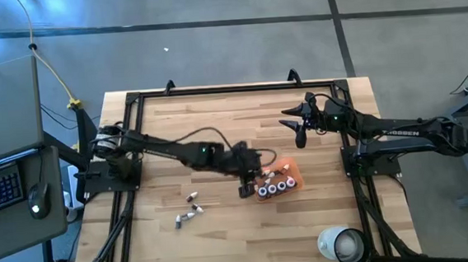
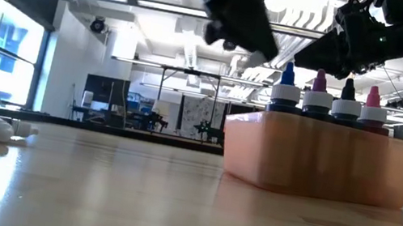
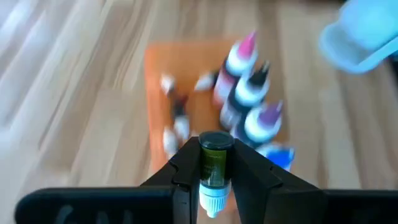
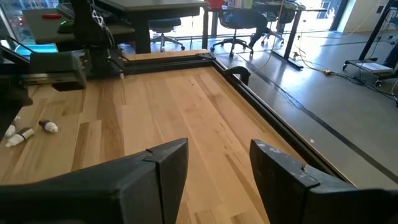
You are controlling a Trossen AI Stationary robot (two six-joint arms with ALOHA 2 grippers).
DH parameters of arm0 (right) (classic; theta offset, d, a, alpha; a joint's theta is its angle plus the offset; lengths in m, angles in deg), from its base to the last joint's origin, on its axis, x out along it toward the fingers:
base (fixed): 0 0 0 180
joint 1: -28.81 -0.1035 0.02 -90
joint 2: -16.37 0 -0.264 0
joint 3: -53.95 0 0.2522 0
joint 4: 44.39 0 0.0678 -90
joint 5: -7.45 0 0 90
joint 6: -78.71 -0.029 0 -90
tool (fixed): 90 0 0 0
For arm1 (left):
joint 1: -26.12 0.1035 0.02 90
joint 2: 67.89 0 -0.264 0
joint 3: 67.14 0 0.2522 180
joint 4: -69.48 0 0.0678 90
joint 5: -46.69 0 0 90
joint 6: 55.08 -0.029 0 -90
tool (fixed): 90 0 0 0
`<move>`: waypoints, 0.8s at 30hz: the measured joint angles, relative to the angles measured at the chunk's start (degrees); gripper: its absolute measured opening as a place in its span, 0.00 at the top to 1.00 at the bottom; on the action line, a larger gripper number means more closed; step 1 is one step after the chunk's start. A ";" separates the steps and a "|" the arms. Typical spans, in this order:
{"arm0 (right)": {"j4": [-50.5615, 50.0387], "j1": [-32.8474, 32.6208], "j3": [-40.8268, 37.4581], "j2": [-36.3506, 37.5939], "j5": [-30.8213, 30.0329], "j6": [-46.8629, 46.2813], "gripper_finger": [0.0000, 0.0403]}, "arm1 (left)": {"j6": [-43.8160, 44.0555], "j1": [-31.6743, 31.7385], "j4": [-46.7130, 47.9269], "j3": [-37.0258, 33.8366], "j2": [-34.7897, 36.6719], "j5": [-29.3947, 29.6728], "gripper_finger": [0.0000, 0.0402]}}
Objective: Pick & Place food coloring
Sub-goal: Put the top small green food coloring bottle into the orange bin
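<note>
- A small dropper bottle (image 3: 214, 167) with a dark body and a whitish pointed cap is clamped between the two fingers of the left claw (image 3: 214, 186), seen in the left wrist view.
- In the high view the left claw (image 1: 247, 185) is placed at the nine o'clock edge of the orange tray (image 1: 294, 173), near the table's centre.
- Four bottles (image 2: 327, 97) are stood upright in the tray, with blue, purple, dark and pink caps, seen in the low view.
- A few loose bottles (image 1: 188, 211) are left lying on the wooden table (image 1: 216, 116), at about eight o'clock from the tray and well apart from it.
- The right claw (image 1: 298, 126) is held with its fingers wide and nothing between them, at about one o'clock from the tray.
- A white cup (image 1: 343, 245) is set at five o'clock, near the table's edge.
</note>
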 joint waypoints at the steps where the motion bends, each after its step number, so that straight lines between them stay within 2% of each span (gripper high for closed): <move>1: -0.01 0.00 -0.02 0.00 0.00 0.00 0.59 | -1.87 0.83 -1.63 0.00 -0.07 -1.82 0.84; 3: -0.10 0.00 0.00 0.00 0.00 0.00 0.59 | -4.31 2.24 -4.85 0.16 -1.34 -4.58 0.84; 9: -0.40 0.00 0.00 0.02 -0.01 0.13 0.59 | -4.90 4.82 -5.72 -0.15 -6.22 -9.89 0.84; 11: -0.64 0.00 0.00 0.02 -0.02 1.05 0.59 | -4.97 4.79 -9.66 0.14 -8.52 -11.04 0.84; 17: -0.86 0.00 0.00 0.02 -0.01 1.95 0.59 | -7.18 4.61 -11.27 0.29 -10.70 -10.86 0.83; 19: -0.92 0.00 0.00 0.02 -0.01 1.95 0.59 | -8.10 4.61 -8.53 -0.20 -11.18 -11.06 0.81; 22: -0.93 0.00 0.00 0.02 -0.01 1.95 0.59 | -9.81 4.58 -11.35 0.28 -13.25 -11.23 0.77; 24: -0.92 0.00 0.00 0.02 -0.02 1.95 0.59 | -9.87 4.61 -9.48 -0.20 -13.40 -11.34 0.74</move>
